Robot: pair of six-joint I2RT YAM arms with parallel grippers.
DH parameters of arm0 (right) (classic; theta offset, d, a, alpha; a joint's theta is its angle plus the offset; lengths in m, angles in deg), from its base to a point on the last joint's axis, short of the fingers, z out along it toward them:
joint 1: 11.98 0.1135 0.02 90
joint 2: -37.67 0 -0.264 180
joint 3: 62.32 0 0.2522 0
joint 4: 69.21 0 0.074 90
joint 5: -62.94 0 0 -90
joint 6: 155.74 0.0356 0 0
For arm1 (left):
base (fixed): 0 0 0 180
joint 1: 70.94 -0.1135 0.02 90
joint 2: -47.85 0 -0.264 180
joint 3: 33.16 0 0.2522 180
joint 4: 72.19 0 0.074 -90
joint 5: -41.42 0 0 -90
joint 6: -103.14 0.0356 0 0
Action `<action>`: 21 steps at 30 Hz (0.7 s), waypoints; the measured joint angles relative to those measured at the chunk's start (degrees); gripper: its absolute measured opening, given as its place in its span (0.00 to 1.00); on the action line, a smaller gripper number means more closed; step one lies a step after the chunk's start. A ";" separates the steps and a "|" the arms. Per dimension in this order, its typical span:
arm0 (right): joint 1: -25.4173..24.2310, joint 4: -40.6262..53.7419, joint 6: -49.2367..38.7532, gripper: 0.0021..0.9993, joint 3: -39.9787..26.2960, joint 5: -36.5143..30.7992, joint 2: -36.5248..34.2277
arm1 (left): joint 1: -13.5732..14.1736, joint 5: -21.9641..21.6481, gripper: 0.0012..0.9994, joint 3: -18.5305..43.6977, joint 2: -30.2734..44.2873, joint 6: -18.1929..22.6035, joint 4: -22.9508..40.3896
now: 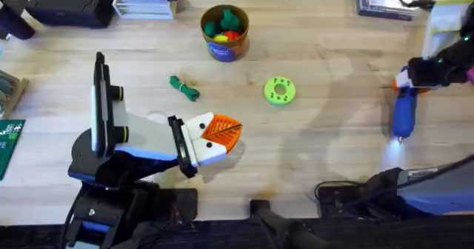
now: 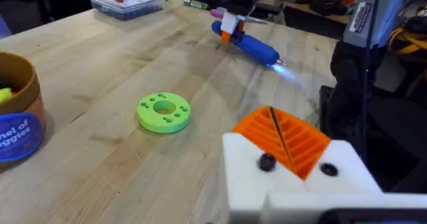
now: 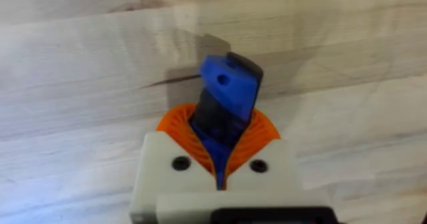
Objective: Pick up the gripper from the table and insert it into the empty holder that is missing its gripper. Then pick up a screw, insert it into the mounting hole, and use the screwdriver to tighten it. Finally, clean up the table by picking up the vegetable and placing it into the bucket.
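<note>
My left gripper (image 1: 221,133) hovers low over the front middle of the table, shut with nothing between its orange ribbed pads (image 2: 293,144). Each pad, the task's gripper among them, sits in a white holder block (image 2: 247,177). One block carries a dark screw head (image 2: 267,162); the other shows one too. At the right side my right gripper (image 1: 406,82) is shut on the rear end of the blue screwdriver (image 1: 402,114) (image 3: 227,94) (image 2: 248,44), whose lit tip points toward the front edge. The dark green vegetable (image 1: 184,87) lies left of centre. The bucket (image 1: 224,49) (image 2: 17,127) stands at the back, holding toy vegetables.
A lime-green disc with holes (image 1: 279,90) (image 2: 163,112) lies between the two grippers. A clear box (image 1: 381,1) sits at the back right, dark cases and boxes (image 1: 70,1) at the back left, and a green circuit board (image 1: 9,145) at the left edge.
</note>
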 joint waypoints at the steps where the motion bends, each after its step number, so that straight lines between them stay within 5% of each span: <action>1: 0.00 0.00 0.22 0.03 0.07 0.15 1.67 | 0.00 -0.02 0.00 0.00 0.00 0.00 0.00; 15: 0.00 0.85 11.66 0.03 0.60 4.91 30.28 | 0.00 -0.02 0.00 0.00 0.00 0.00 0.00; 21: 2.71 -2.49 17.51 0.03 8.54 8.83 45.55 | 0.00 -0.02 0.00 0.00 0.00 0.00 0.00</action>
